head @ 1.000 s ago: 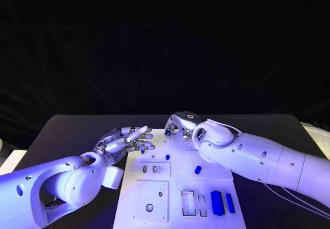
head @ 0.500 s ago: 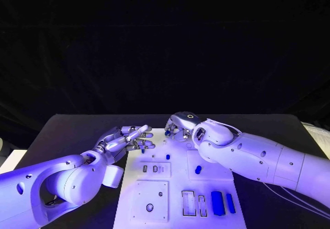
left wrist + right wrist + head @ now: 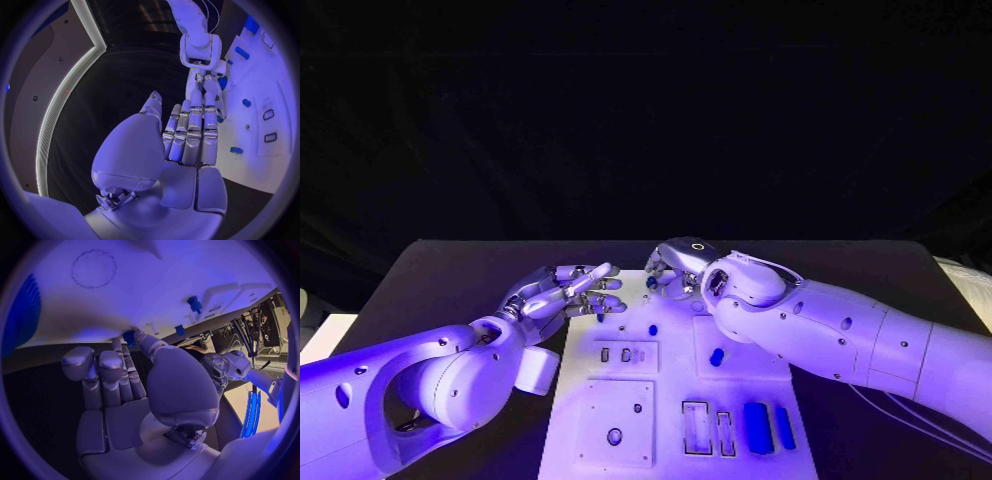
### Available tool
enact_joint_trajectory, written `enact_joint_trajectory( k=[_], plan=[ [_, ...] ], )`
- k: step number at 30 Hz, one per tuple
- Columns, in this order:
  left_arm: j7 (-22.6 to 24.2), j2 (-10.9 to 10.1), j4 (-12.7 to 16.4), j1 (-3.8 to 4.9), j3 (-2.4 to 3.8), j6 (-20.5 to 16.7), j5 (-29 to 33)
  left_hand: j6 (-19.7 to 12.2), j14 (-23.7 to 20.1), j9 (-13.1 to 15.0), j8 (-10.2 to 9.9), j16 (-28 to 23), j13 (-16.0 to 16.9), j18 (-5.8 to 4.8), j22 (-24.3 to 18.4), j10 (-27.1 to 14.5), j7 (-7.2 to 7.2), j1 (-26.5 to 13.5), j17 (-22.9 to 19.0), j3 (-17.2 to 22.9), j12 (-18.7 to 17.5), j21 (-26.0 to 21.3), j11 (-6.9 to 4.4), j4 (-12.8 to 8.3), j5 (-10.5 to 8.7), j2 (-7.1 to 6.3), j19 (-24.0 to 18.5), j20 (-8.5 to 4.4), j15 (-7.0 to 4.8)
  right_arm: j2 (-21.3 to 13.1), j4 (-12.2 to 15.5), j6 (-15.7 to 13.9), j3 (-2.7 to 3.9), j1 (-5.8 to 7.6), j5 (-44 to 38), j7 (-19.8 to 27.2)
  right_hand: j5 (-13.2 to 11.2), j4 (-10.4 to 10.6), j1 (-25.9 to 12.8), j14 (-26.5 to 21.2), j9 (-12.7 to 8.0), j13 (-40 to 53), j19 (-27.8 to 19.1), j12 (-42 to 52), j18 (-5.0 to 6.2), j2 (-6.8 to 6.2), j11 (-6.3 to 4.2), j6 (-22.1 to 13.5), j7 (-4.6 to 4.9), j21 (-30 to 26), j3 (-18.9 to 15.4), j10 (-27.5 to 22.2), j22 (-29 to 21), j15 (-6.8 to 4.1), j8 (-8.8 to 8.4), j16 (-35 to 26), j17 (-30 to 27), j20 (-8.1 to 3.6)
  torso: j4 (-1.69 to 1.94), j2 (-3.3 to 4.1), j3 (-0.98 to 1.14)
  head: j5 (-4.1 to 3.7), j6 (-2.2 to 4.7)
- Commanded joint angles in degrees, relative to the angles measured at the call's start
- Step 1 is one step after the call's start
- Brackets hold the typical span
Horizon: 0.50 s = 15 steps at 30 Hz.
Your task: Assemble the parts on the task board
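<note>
Task board [image 3: 625, 410] lies mid-bench [image 3: 444, 265], blue parts [image 3: 756, 426] on its near right corner. Left hand [image 3: 571, 291] hovers over far left edge, fingers straight and apart, holding nothing. Right hand [image 3: 672, 268] at far edge; grip unclear.

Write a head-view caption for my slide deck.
Both hands, left hand and right hand, are apart at the far end of the task board.
</note>
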Motion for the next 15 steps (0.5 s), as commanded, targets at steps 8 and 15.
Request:
enact_joint_trajectory(
  k=[8, 15],
  plan=[
    [0.43, -0.18, -0.17, 0.15, 0.04, 1.25, 0.11, -0.30, -0.09, -0.09, -0.14, -0.35, -0.05, 0.68, -0.05, -0.48, -0.08, 0.17, 0.10, -0.10, -0.18, -0.29, 0.10, -0.35, -0.06, 0.57, 0.12, 0.36, 0.37, -3.24, 3.86, -1.78, 0.00, -0.04, 0.74, -0.59, -0.16, 0.32, 0.36, -0.04, 0.09, 0.14, -0.44, 0.59, 0.62, -0.29, 0.14, -0.27, 0.10, -0.17, -0.96, -0.27, -0.31, 0.45, 0.14, -0.38, -0.59, 0.07, -0.15, 0.03, 0.04, -0.10, 0.13],
    [0.39, -0.65, -0.23, 0.20, 0.04, 1.24, 0.11, -0.30, -0.09, -0.09, -0.14, -0.35, -0.05, 0.68, -0.05, -0.48, -0.08, 0.17, 0.10, -0.10, -0.18, -0.29, 0.10, -0.35, -0.06, 0.57, 0.12, 0.36, 0.37, -10.67, 11.00, -1.44, 0.66, 0.31, 5.70, -2.15, 0.02, 1.31, 0.81, 0.69, 0.36, 1.02, 0.75, 3.15, 0.25, -0.16, -0.95, 1.54, -0.42, 1.77, -1.62, 5.44, 2.45, -0.31, 0.54, 1.86, 2.13, -0.35, -0.73, -0.18, -0.01, -0.36, 0.33]
  ],
)
